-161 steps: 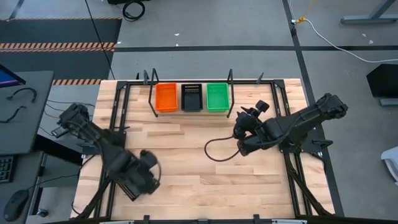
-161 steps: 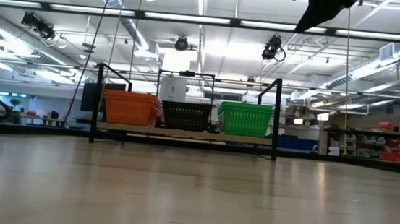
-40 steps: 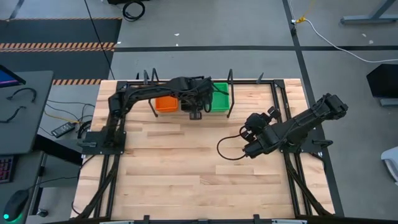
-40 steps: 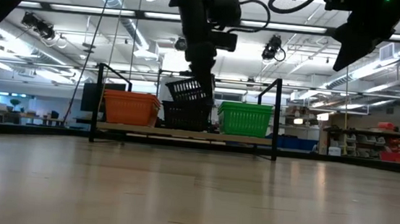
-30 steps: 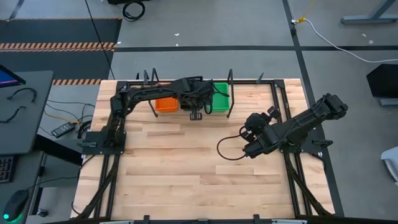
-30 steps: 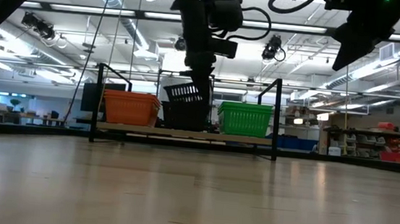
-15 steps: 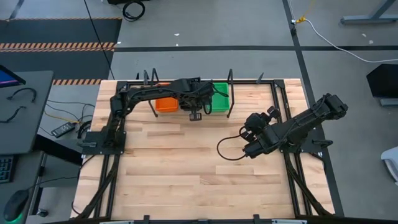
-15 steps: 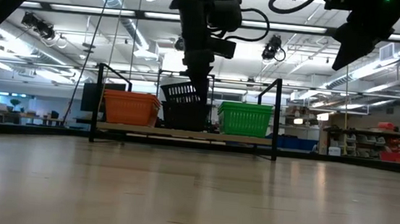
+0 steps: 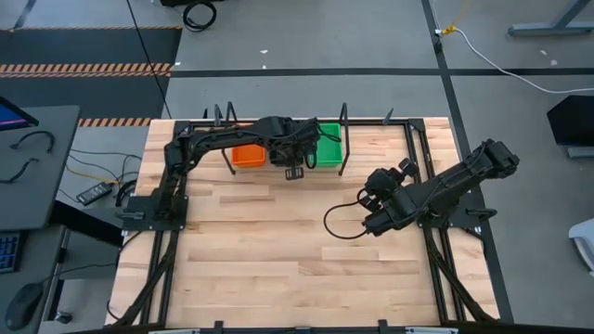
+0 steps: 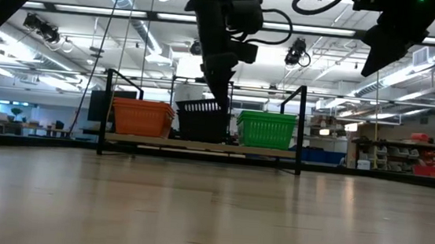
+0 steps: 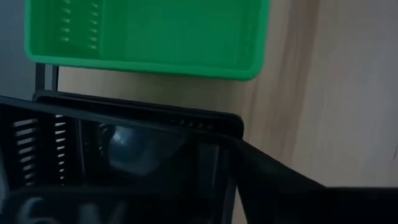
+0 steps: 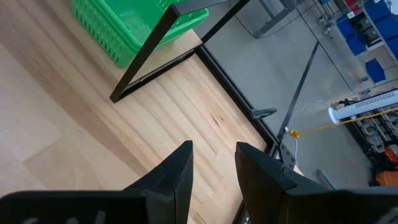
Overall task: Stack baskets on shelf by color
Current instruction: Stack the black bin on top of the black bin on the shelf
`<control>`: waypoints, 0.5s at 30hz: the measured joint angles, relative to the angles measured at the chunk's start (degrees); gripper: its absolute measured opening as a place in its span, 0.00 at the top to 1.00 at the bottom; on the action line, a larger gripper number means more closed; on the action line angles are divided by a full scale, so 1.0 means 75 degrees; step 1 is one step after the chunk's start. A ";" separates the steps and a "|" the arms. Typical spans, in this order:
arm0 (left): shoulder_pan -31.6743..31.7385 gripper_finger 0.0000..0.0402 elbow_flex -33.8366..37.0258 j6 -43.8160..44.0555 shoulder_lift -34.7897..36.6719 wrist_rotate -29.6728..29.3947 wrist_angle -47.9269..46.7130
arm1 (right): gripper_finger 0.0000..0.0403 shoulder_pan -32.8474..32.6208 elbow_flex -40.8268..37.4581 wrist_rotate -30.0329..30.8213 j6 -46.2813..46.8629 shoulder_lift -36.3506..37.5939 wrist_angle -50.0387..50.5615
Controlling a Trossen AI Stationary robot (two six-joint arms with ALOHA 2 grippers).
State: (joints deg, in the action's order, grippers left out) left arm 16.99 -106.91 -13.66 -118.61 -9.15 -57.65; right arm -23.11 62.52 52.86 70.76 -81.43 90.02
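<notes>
I'm seating a black basket (image 10: 202, 119) onto the black stack w/ left gripper (image 10: 219, 90) clamped on its rim; next: release, lift clear; right gripper (image 12: 211, 163) idling, slightly parted.

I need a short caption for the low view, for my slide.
Left gripper lowers a black basket onto the black stack between orange basket and green basket.
</notes>
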 joint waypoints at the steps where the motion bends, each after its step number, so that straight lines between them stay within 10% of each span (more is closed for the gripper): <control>1: 0.0000 0.72 0.0000 -0.0002 0.0000 0.0000 0.0014 | 0.69 0.0000 0.0000 0.0000 0.0000 0.0000 0.0000; 15: -0.0026 0.69 -0.0138 -0.0123 0.0041 -0.0171 -0.0017 | 0.69 0.0000 0.0003 0.0034 -0.0041 0.0000 -0.0002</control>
State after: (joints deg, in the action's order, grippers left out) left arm 16.80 -107.95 -14.58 -118.30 -10.43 -57.77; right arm -23.11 62.54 53.12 70.46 -81.43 90.00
